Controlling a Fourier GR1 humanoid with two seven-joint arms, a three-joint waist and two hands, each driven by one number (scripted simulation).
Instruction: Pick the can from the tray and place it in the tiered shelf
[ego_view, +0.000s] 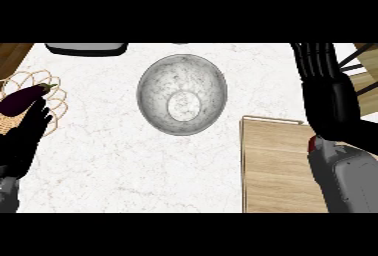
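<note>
I am stretching my right hand (323, 82) along the right side of the bench (111, 165). Its fingers are lying straight and side by side, pointing away from me, and I am seeing nothing held in them. The tiered shelf (367, 82) is standing just to the right of that hand, at the far right corner. The tray (277, 165) is lying nearer to me, under my right wrist and forearm.

I am not seeing the can plainly. Only a red sliver (313, 145) is peeking out at the left edge of my wrist, over the tray's far right part. I am judging that it may be the can, so it would lie behind the fingers, toward me, with its long axis hidden.

My left hand (26, 135) is resting open at the left edge beside the eggplant (26, 97), well apart from the tray. The right hand is the nearer one.
</note>
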